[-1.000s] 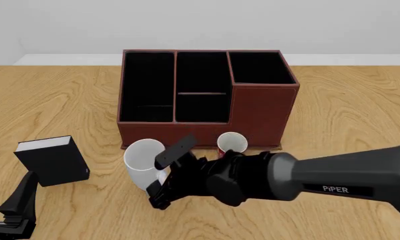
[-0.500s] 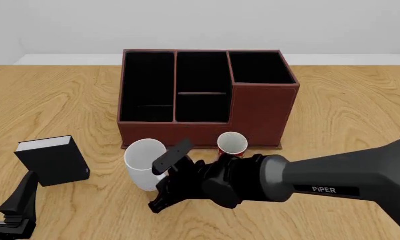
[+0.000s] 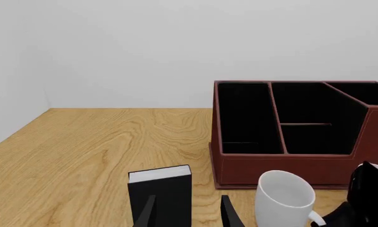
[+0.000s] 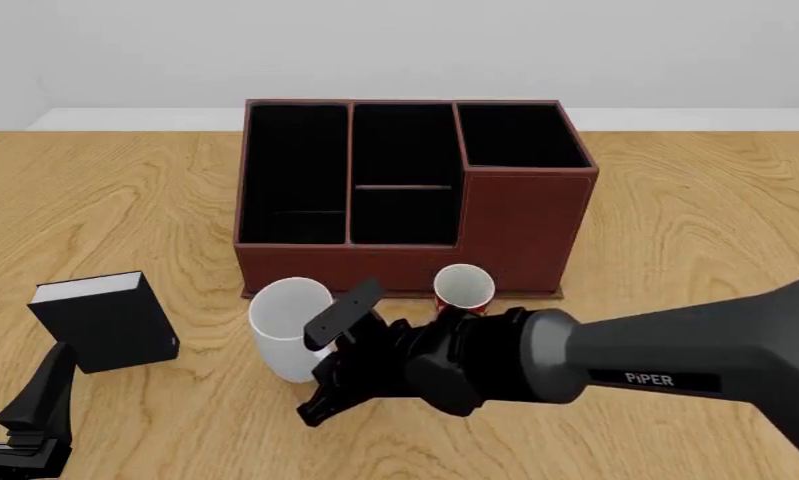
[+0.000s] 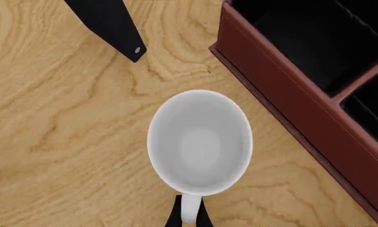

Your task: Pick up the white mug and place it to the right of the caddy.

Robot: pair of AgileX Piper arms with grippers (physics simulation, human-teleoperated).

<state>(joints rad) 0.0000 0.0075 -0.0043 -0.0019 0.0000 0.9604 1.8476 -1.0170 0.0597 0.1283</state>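
Observation:
The white mug (image 4: 287, 322) stands upright on the table in front of the caddy (image 4: 413, 255), near its left front corner. My right gripper (image 4: 312, 372) is closed on the mug's handle at its near right side. From the right wrist camera I look straight down into the mug (image 5: 199, 142). One finger (image 5: 109, 23) shows on each side of the handle (image 5: 190, 208). My left gripper (image 4: 32, 420) rests open at the near left edge, holding nothing.
A slim red cup (image 4: 463, 288) stands against the caddy's front, right of the mug and partly behind my right arm. A black book (image 4: 106, 320) stands at the near left, in front of my left gripper (image 3: 189, 215). Wooden table (image 4: 693, 230) extends right of the caddy.
Over the last second my right gripper shifted slightly towards the mug and settled; it has barely moved in the last half second. The mug, cup, book and left arm stayed put.

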